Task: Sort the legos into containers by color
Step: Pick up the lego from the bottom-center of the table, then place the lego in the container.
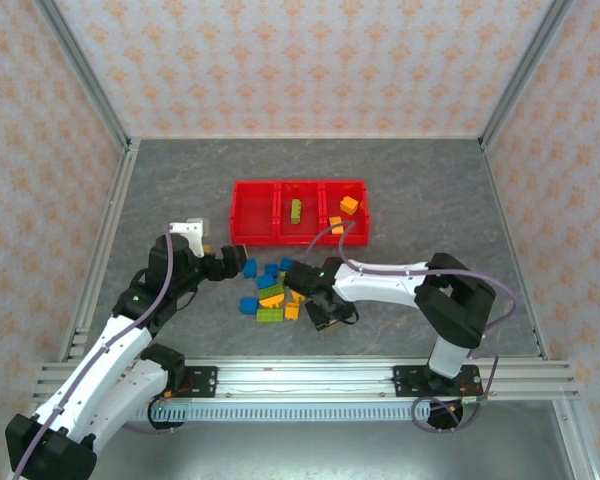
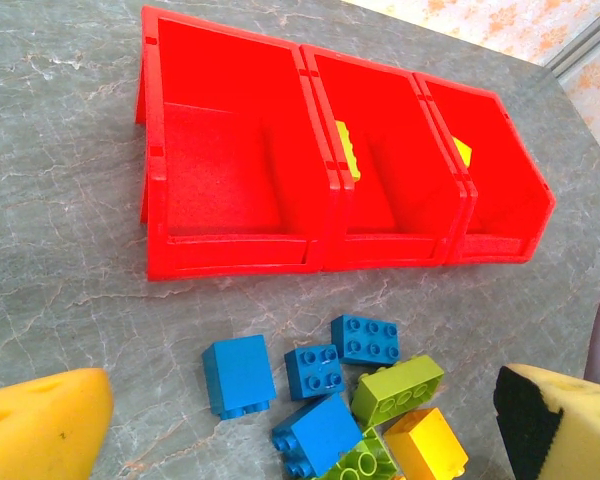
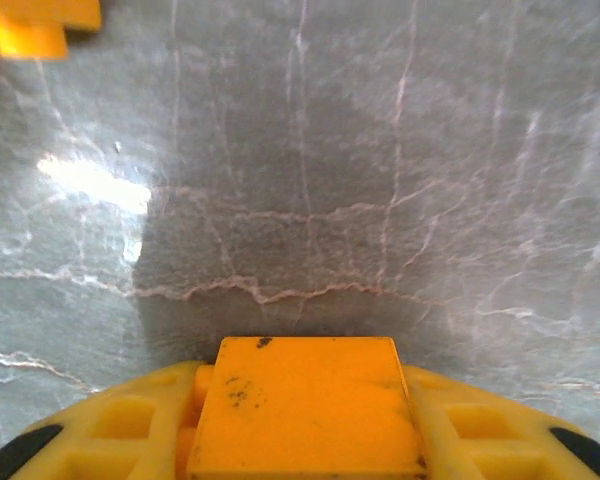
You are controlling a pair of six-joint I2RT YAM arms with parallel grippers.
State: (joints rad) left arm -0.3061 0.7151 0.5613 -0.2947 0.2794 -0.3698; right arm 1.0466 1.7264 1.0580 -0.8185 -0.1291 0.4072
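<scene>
R pincer (image 3: 302,445) is clamped on an orange-yellow brick (image 3: 305,400). Its yellow pads (image 3: 130,430) sit tight vs both sides. On the R wrist cam the brick is at 6 o'clock, w/ grey table (image 3: 310,180) beyond. A 2nd orange piece (image 3: 35,25) lies apart at 11 o'clock.

On the top cam I see the R pincer (image 1: 320,308) low at the 3 o'clock edge of the loose pile (image 1: 270,290) of blue, lime and orange legos.

L pincer (image 2: 300,430) has its jaws wide apart. On the top cam it (image 1: 230,265) is at 10 o'clock of the pile, near a blue brick (image 1: 248,268).

The red bins (image 1: 255,212) stand at 12 o'clock of the pile, apart from it. Mid bin holds a lime brick (image 1: 295,211); R bin holds orange pieces (image 1: 349,204).

On the L wrist cam, blue bricks (image 2: 238,375) lie at 6 o'clock, just below the bins' front wall (image 2: 230,255).
</scene>
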